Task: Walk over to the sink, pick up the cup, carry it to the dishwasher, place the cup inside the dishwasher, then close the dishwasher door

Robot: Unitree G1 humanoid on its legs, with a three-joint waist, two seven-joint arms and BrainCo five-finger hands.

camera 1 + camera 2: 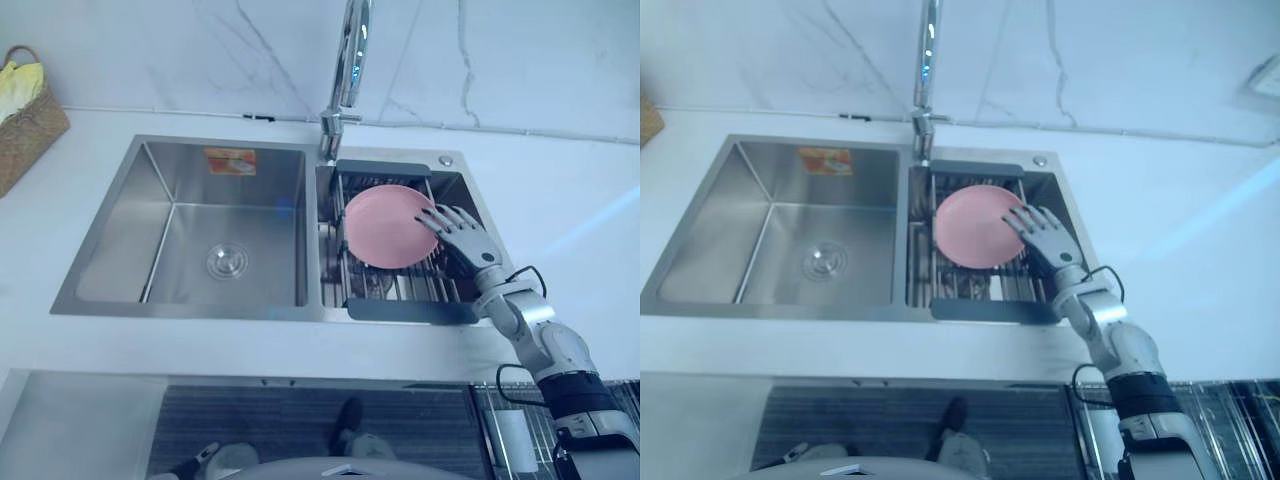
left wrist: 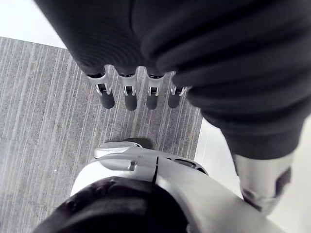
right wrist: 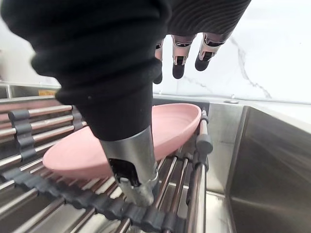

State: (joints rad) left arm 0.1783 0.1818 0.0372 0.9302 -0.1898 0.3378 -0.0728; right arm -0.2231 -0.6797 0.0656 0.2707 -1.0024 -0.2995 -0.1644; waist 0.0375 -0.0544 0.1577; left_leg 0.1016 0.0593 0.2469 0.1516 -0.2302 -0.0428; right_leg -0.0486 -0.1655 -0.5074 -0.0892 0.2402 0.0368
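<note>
Grey ribbed flooring lies nearest, below the front edge of the white counter. The left hand hangs over that flooring with its fingers straight and loose, holding nothing. Low on the right, under the counter's edge, part of a dark wire shelf shows beside the right arm.

Set into the counter is a steel sink with two basins. The larger left basin has a round drain in its floor and an orange sticker on its back wall. A dark-framed drain rack of metal bars spans the smaller right basin. On it rests a pink plate, tipped a little, with its rim near the bar on the rack's right side.

The right hand reaches in from the right, over the right edge of the plate. Its fingers are straight and spread above the plate. The thumb points down in front of the plate's rim, close to the rack bars. The hand is released, not clenched on anything; whether any fingertip touches the plate I cannot tell.

Behind the divider between the basins stands a tall chrome tap, arching up. Farther back the counter meets a white marble wall with thin grey veins. At the far left of the counter, well apart from the sink, sits a woven basket with something yellow in it.
</note>
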